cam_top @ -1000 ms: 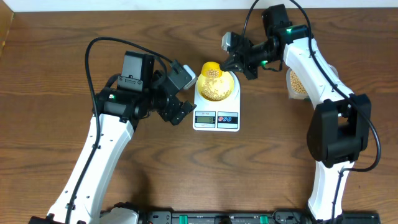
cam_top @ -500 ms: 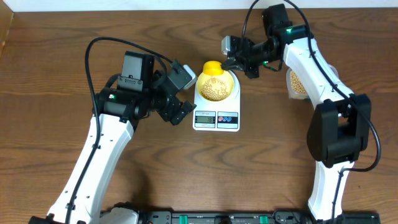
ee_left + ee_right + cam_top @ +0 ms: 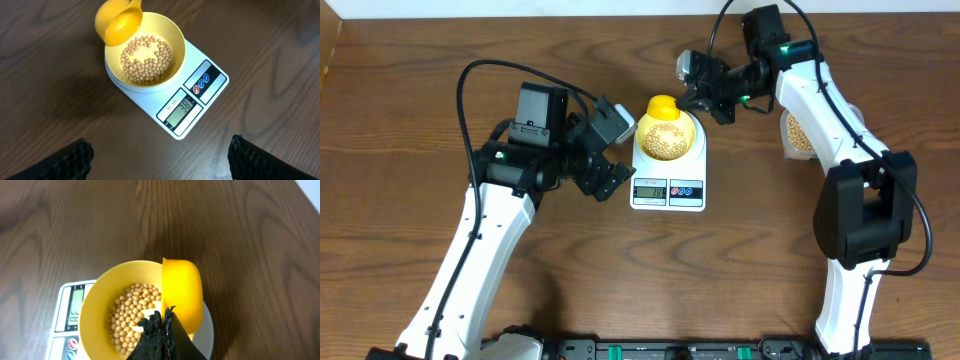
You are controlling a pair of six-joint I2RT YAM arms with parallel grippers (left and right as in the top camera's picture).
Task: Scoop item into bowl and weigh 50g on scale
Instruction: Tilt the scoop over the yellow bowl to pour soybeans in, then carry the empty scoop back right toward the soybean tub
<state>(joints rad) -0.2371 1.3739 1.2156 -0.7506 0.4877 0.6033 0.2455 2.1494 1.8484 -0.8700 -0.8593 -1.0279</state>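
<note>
The pale-yellow bowl (image 3: pixel 669 141) stands on the white scale (image 3: pixel 668 187) and holds a layer of tan beans (image 3: pixel 147 57). My right gripper (image 3: pixel 703 95) is shut on the handle of a bright yellow scoop (image 3: pixel 662 105), which is tipped on its side over the bowl's far rim. In the right wrist view the shut gripper (image 3: pixel 164 315) hides the handle, with the scoop (image 3: pixel 182 295) right beside the beans (image 3: pixel 131 316). My left gripper (image 3: pixel 161 145) hangs open and empty over bare wood just left of the scale (image 3: pixel 212 90). Its display (image 3: pixel 181 106) reads 38.
A clear tub of beans (image 3: pixel 797 131) sits at the right, partly hidden under the right arm. The left arm (image 3: pixel 535 150) reaches in from the left, close to the scale's left edge. The wooden table (image 3: pixel 410 200) lies all around.
The scoop has rolled from bean-filled and facing up to tipped over, and has drawn back slightly toward the bowl's far rim. More beans lie in the bowl. The left arm has not moved.
</note>
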